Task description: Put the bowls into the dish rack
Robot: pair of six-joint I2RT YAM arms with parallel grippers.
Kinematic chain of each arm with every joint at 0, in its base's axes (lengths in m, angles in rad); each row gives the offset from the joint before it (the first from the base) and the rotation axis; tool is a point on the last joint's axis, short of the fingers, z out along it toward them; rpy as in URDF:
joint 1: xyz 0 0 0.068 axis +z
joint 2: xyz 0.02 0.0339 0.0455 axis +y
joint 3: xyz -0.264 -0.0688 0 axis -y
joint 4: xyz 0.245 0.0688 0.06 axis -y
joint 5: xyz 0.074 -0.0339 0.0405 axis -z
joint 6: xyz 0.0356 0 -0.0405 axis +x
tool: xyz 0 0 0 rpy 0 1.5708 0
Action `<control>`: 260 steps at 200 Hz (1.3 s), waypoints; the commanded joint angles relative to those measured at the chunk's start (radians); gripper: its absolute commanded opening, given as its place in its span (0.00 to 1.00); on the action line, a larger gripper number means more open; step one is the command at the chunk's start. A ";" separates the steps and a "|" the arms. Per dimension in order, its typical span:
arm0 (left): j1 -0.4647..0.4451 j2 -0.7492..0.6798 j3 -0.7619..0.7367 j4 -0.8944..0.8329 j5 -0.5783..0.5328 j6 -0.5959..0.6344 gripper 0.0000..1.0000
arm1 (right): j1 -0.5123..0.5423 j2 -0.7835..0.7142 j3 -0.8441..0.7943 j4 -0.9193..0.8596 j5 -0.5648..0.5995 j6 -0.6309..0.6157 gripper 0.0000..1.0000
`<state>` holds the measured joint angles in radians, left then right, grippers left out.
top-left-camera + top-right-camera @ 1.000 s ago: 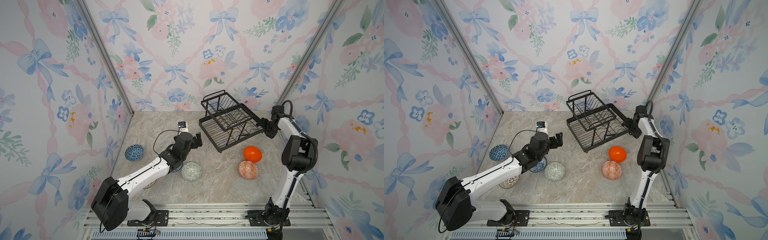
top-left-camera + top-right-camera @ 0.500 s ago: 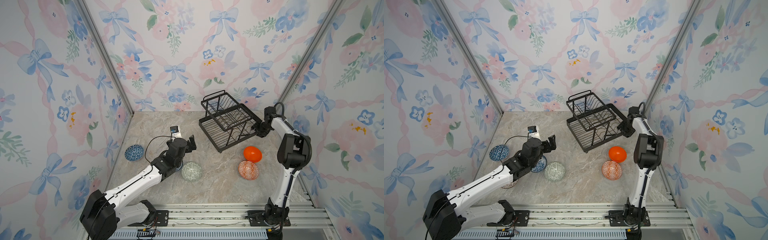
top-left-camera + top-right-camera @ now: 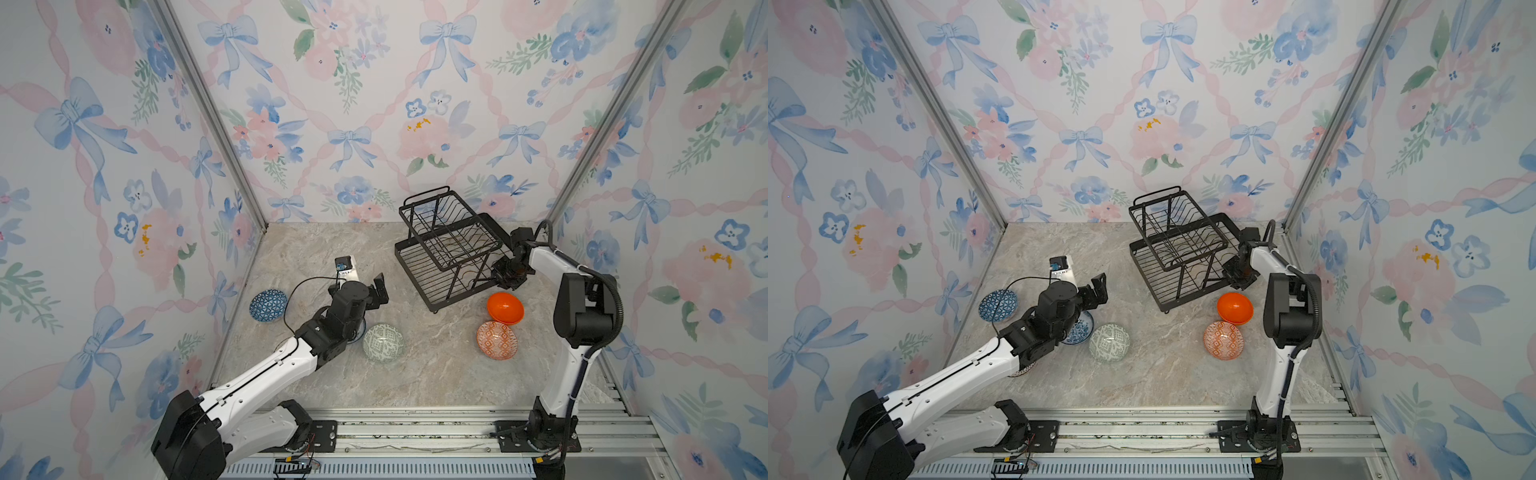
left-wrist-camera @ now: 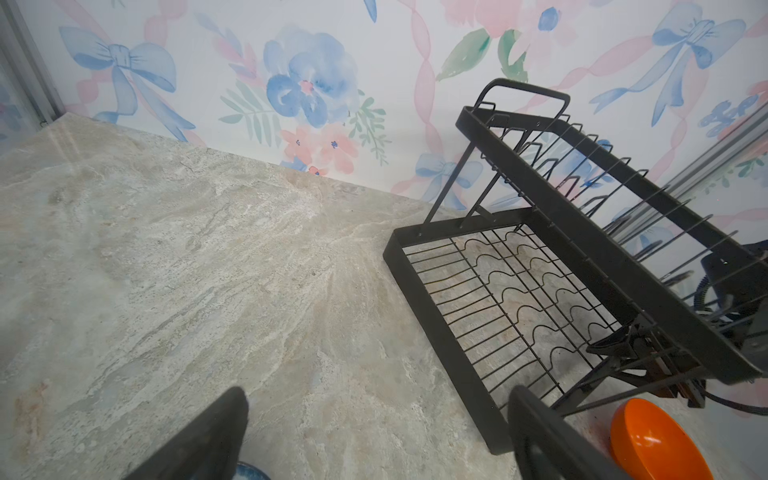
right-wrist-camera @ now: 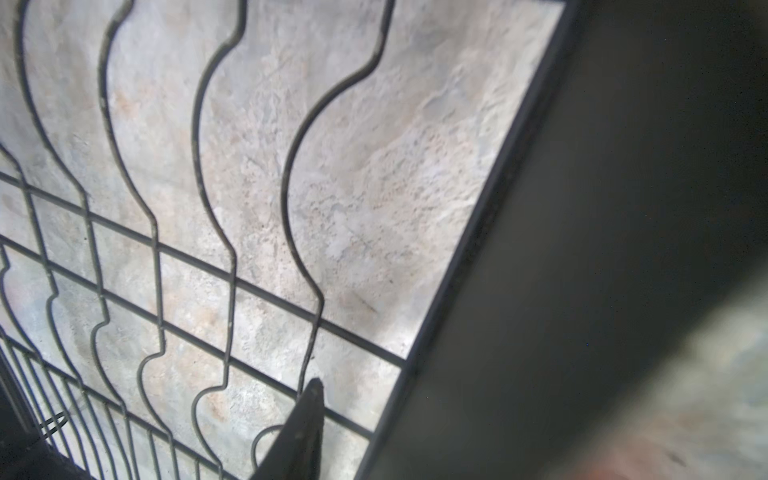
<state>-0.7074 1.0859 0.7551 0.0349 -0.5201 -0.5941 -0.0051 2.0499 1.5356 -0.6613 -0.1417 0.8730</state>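
The black wire dish rack (image 3: 409,266) stands at the back right with nothing in it. My right gripper (image 3: 505,274) sits at the right rim of its lower tray. In the right wrist view one finger (image 5: 305,419) is inside the tray, a small gap from the rim (image 5: 582,249); the other finger is hidden. My left gripper (image 3: 376,291) hovers open and empty left of the rack. On the table lie several bowls: dark-blue (image 3: 268,305), green-white (image 3: 383,343), plain orange (image 3: 505,307), orange-white (image 3: 497,340), and a blue floral one (image 3: 1079,330) half under my left wrist.
Another patterned bowl's edge (image 3: 1025,368) peeks from under my left forearm. Flowered walls close the table on three sides, with metal posts in the back corners. The two orange bowls sit close to my right arm's upright link (image 3: 582,307).
My right gripper has pushed in over the rack's right rim and its jaws have narrowed. My left arm has pulled back toward the front left, still open.
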 commanded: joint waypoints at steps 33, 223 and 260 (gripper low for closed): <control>0.009 0.005 -0.006 -0.004 0.000 0.057 0.98 | 0.041 -0.045 0.089 -0.094 -0.081 -0.069 0.44; 0.003 0.288 0.242 -0.013 0.176 0.090 0.98 | -0.149 0.177 0.531 -0.115 0.010 -0.791 0.72; 0.003 0.336 0.307 -0.039 0.173 0.104 0.98 | -0.144 0.239 0.555 -0.123 0.063 -0.809 0.68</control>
<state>-0.7017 1.4021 1.0103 0.0158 -0.3557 -0.5194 -0.1452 2.2448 2.0369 -0.7807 -0.1036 0.1066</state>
